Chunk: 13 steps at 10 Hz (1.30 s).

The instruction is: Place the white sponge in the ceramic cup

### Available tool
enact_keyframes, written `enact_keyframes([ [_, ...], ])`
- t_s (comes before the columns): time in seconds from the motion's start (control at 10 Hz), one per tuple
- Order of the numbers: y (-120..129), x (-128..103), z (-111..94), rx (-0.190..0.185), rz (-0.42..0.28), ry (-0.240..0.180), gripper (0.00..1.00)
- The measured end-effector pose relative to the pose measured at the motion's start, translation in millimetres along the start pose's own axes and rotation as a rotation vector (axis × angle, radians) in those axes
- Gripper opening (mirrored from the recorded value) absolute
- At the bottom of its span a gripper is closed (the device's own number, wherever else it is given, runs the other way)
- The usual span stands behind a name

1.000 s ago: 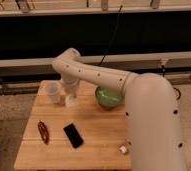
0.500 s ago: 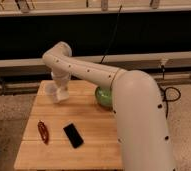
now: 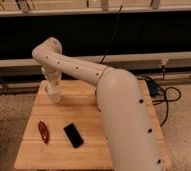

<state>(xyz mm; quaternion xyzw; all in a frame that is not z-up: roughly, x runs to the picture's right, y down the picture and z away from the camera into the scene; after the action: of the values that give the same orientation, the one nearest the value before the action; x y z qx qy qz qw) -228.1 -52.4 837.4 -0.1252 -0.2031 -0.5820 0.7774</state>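
The arm [image 3: 84, 72] reaches from the near right across the bench [image 3: 76, 102] and bends down over its far-left corner. The gripper [image 3: 53, 91] hangs there, pointing downward, its lower end well above the wood close to the left edge. The jaws are closed, but whether they hold anything cannot be told. A pale white mass at the gripper's lower end blends with it. The sponge and the cup cannot be told apart from it or from each other, so their exact places in that corner are unclear. Near the front-left corner lies a red item [image 3: 43, 131]. Just to its right, apart from it, a flat black slab [image 3: 73, 135] lies at a slant. The robot's white body [image 3: 129, 125] covers the bench's right side.
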Motion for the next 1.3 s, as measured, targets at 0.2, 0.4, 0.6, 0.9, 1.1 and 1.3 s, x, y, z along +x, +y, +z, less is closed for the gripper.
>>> enact_keyframes([
  [0.2,-3.4,17.0,-2.7,0.023,0.011,0.032,0.00],
  [0.4,-4.8,25.4,0.0,0.044,0.028,0.073,0.10],
  [0.6,2.4,31.9,5.6,0.056,0.046,0.082,0.30],
  [0.9,1.8,31.3,11.4,0.087,0.049,0.074,0.63],
  [1.1,-2.0,26.0,11.4,0.105,0.038,0.059,0.78],
  [1.3,-6.4,19.5,10.0,0.124,0.023,0.040,0.80],
])
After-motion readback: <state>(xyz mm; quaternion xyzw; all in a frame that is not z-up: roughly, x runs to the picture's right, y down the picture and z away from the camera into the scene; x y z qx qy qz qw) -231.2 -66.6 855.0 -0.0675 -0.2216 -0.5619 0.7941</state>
